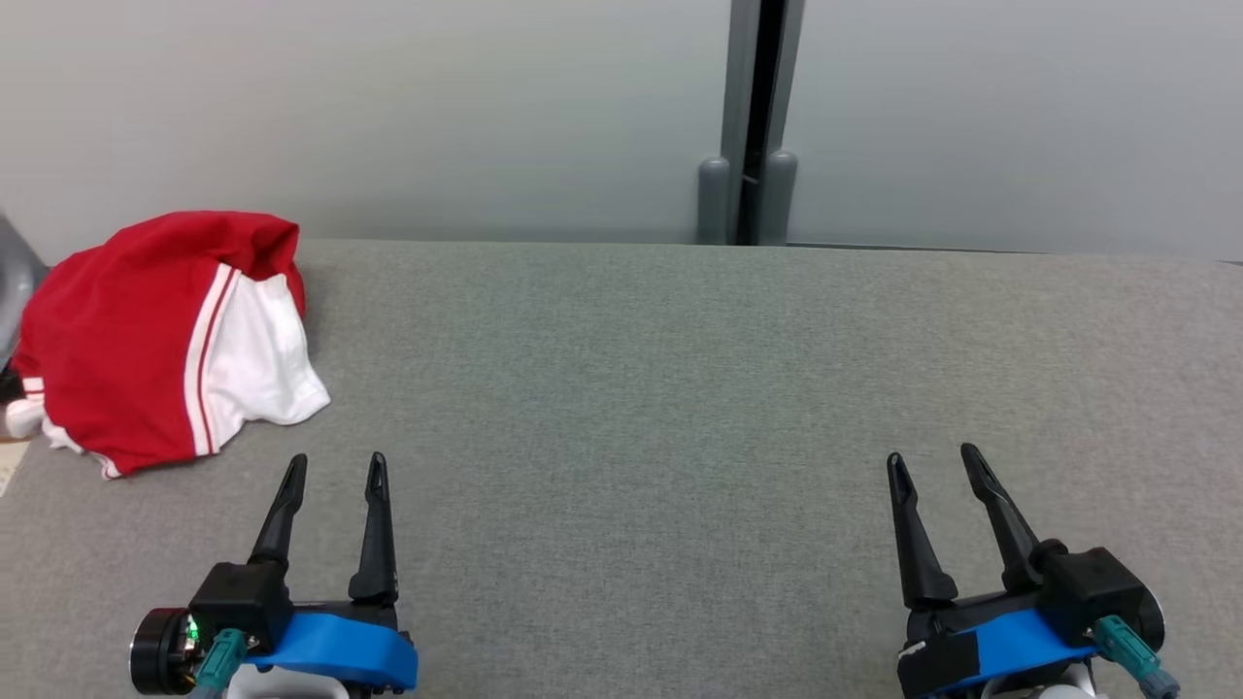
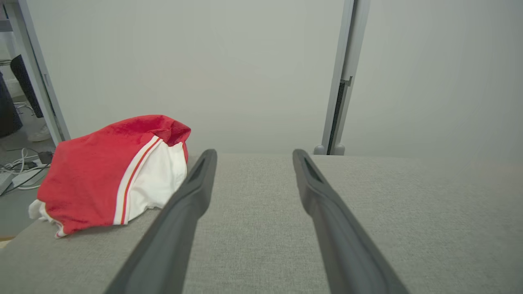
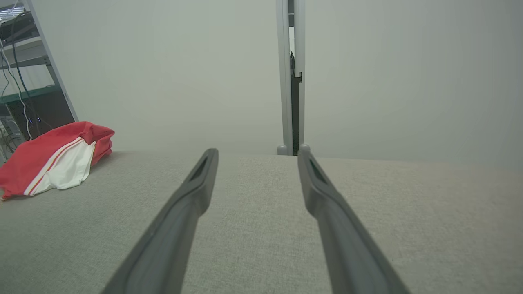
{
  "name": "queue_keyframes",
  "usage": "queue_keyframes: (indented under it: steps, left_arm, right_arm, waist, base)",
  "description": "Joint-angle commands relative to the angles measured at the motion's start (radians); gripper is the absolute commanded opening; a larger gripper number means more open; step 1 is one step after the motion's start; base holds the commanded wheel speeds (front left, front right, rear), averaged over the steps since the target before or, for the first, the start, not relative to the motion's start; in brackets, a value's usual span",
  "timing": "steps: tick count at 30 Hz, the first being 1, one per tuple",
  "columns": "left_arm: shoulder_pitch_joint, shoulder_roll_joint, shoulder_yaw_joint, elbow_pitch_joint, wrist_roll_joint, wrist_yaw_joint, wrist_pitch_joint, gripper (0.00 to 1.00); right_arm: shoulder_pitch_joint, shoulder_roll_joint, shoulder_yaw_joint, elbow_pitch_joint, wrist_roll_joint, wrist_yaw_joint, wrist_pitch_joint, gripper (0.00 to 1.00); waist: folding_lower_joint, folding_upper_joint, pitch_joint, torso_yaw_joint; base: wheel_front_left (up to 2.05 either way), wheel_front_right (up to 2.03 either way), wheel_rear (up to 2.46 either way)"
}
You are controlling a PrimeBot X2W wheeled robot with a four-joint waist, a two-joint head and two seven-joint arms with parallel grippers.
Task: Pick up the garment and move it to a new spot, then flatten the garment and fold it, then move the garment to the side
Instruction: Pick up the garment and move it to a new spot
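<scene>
- Head view: the garment [image 1: 155, 330], a red and white piece bunched in a heap, lies at the far left of the grey padded surface [image 1: 680, 388], reaching that surface's left edge; the left gripper [image 1: 337, 458] sits just short of it, near the cloth but not touching, its 2 fingers spread with nothing between them; the right gripper [image 1: 931, 452] is well apart on the other side, likewise spread and empty
- Left wrist view: the garment [image 2: 94, 175] lies to the left of the left gripper [image 2: 254, 152], whose jaws stand released over bare surface; the cloth looks soft, light and limp, so it will likely sag and trail once lifted rather than keep its shape; the raised red fold at the top of the heap and the loose lower edge of the white part both look like places where 2 thin fingers could pinch a ridge of fabric
- Right wrist view: the garment [image 3: 45, 163] shows at the far left, well away from the right gripper [image 3: 258, 151], whose jaws are open on nothing; the left arm appears to have the shorter reach, and a shallow pinch on such thin cloth may slip out, while a pinch taken too low may drag on the textured surface
</scene>
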Motion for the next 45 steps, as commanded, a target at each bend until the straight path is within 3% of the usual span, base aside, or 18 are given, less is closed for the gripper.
queue_keyframes:
  steps: [1,15,26,37,45]
  left_arm:
    - [-0.012,0.005,0.005,-0.004,0.004,0.005,-0.003,1.00]
    - [-0.025,0.004,0.009,-0.013,-0.026,0.018,-0.003,1.00]
    - [-0.006,0.004,0.019,-0.027,-0.044,0.039,-0.003,1.00]
    - [-0.008,0.004,0.028,-0.036,-0.054,0.047,-0.003,1.00]
    - [-0.161,0.007,0.059,-0.034,-0.027,0.019,-0.003,1.00]
  right_arm:
    - [-0.007,-0.003,0.001,-0.006,-0.006,0.000,-0.001,1.00]
    - [-0.024,-0.015,-0.003,-0.021,-0.019,0.000,-0.001,1.00]
    - [-0.041,-0.031,0.013,-0.018,-0.020,0.000,-0.001,1.00]
    - [-0.057,-0.043,0.032,-0.010,-0.015,0.000,-0.001,1.00]
    - [-0.082,-0.072,0.011,-0.023,-0.024,0.000,-0.001,1.00]
  waist:
    - [0.0000,0.0000,0.014,0.034]
    - [0.0000,0.0000,0.064,0.268]
    - [0.0000,0.0000,0.090,0.409]
    - [0.0000,0.0000,0.109,0.412]
    - [0.0000,0.0000,0.159,0.364]
  base:
    - [0.00,0.00,0.00]
    - [0.00,0.00,0.00]
    - [0.00,0.00,0.00]
    - [0.00,0.00,0.00]
    - [0.00,0.00,0.00]
